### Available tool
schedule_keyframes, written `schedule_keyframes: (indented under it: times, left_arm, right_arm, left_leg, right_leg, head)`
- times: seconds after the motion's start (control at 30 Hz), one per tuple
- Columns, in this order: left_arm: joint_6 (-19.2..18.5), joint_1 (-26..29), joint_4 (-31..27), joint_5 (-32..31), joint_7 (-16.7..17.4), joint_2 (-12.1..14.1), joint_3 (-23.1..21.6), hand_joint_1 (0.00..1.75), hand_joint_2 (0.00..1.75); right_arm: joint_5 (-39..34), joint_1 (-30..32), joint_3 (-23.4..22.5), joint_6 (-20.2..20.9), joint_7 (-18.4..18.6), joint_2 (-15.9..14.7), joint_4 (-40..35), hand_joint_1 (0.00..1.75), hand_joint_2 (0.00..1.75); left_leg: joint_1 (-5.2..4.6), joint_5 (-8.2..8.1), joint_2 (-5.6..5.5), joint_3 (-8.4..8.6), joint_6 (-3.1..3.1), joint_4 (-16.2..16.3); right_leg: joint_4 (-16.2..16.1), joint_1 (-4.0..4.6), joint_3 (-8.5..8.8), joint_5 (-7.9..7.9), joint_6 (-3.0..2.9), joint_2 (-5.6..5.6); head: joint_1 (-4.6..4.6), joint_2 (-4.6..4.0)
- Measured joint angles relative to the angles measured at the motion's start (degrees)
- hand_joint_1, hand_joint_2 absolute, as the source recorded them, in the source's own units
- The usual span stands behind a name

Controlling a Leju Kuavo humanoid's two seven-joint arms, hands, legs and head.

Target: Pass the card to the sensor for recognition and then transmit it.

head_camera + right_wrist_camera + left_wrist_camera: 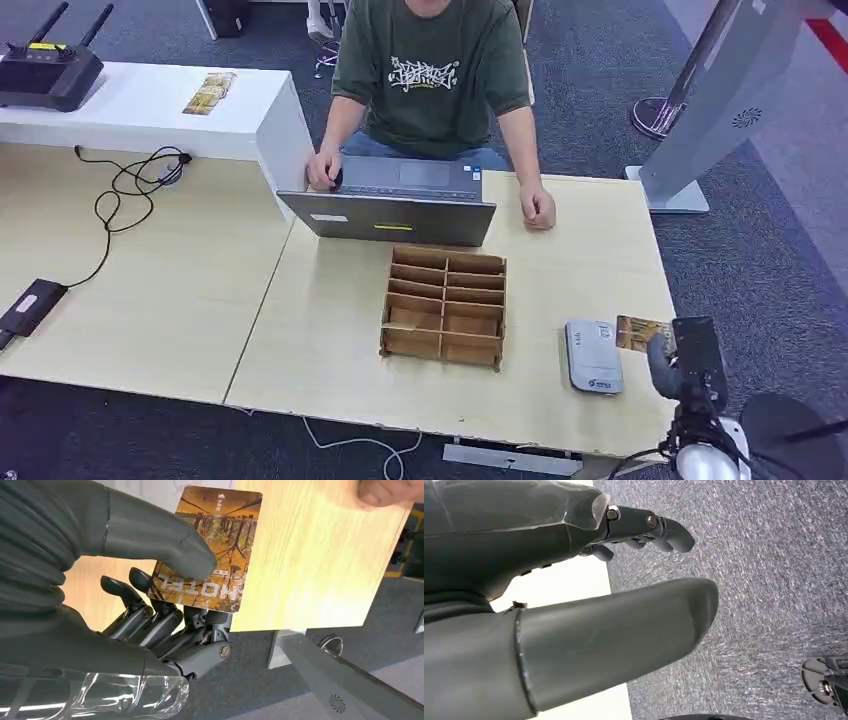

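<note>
Right hand is pinching the glossy rectangular card, thumb pressing its printed orange-brown face, dark fingers clamping from behind. Card is hovering at the pale wood-grain worktop edge, just beside the flat grey rounded sensor. Left hand is hanging over speckled grey carpet, smooth fingers apart, holding nothing.

The right hand pinches a card between thumb and fingers; the left hand hangs with fingers apart.
</note>
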Motion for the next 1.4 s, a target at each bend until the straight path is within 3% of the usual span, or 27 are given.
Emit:
schedule_keyframes:
  times: [0.53, 1.4]
  left_arm:
    - [0.13, 0.01, 0.00, 0.20, -0.02, -0.02, 0.00, 0.00, 0.00]
    - [0.17, 0.00, 0.00, -0.33, 0.00, 0.02, 0.00, 0.00, 0.00]
  right_arm:
    - [0.11, -2.59, 1.95, -0.02, -0.07, 0.00, 5.51, 1.75, 1.75]
    - [1.36, -2.57, 2.25, 1.07, 2.18, -0.09, 7.28, 1.75, 1.75]
  left_leg:
    - [0.00, 0.00, -0.03, -0.03, 0.00, 0.00]
    - [0.00, 0.00, -0.02, -0.03, 0.00, 0.00]
  right_leg:
    - [0.00, 0.00, -0.01, 0.00, 0.00, -0.01]
    - [0.00, 0.00, -0.03, 0.00, 0.00, -0.01]
  head:
    - [0.00, 0.02]
    - [0.00, 0.02]
